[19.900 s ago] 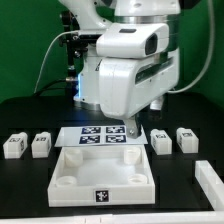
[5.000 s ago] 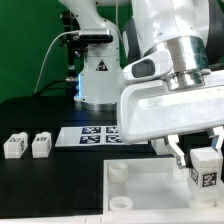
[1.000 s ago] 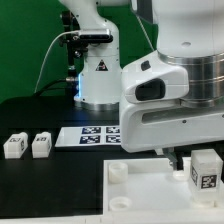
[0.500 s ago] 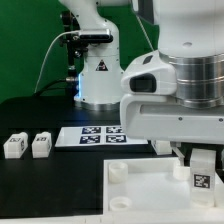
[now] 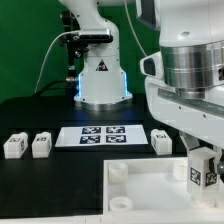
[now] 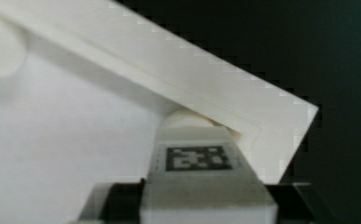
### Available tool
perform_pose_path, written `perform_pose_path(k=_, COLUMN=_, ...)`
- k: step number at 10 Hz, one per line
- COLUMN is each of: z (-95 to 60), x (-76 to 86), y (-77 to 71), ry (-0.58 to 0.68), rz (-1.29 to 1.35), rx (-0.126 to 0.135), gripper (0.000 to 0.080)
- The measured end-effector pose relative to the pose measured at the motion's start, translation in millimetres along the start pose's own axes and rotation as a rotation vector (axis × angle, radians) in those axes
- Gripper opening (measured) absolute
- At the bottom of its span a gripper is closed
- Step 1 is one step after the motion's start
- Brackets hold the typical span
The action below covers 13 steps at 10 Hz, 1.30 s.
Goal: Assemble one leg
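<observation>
My gripper [image 5: 203, 160] is shut on a leg [image 5: 203, 172], a small white post with a black-and-white tag. I hold it upright over the near right corner of the large white panel [image 5: 140, 190]. In the wrist view the leg [image 6: 198, 165] sits between my two black fingers [image 6: 124, 203]. Its far tip meets the panel's raised rim [image 6: 195, 75] at the corner. Two more legs [image 5: 13, 146] [image 5: 41, 145] lie at the exterior view's left. A fourth leg [image 5: 161, 140] lies right of the marker board.
The marker board [image 5: 97, 136] lies flat behind the panel. The robot base [image 5: 100, 75] stands at the back. A round corner socket [image 5: 117, 172] shows at the panel's far left corner. A black table lies under everything.
My arm's body has swung toward the exterior view's right, uncovering the marker board and the leg beside it. The held leg has moved over the panel's near right corner.
</observation>
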State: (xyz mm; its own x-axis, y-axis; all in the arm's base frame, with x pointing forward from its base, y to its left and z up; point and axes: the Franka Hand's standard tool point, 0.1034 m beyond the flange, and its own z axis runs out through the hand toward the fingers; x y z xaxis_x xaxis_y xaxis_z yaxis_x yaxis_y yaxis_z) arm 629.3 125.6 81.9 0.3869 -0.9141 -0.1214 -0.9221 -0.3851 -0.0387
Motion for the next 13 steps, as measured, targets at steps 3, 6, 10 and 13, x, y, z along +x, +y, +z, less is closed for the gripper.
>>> perform_pose_path(k=3, z=0.1, x=0.0, y=-0.8, ry=-0.007, rz=0.234, rx=0.007, gripper=0.0292)
perform_pose_path(k=6, z=1.4, x=1.5, y=-1.8, ry=-0.018, rz=0.303, rx=0.033, gripper=0.0405)
perform_pose_path(k=10, z=3.1, x=0.9, y=-1.0, ry=0.002, rz=-0.065, rx=0.003, gripper=0.0632)
perform_pose_path(k=13, z=2.0, x=2.6, y=-2.4, ry=0.011, rz=-0.414, rx=-0.001, gripper=0.0649)
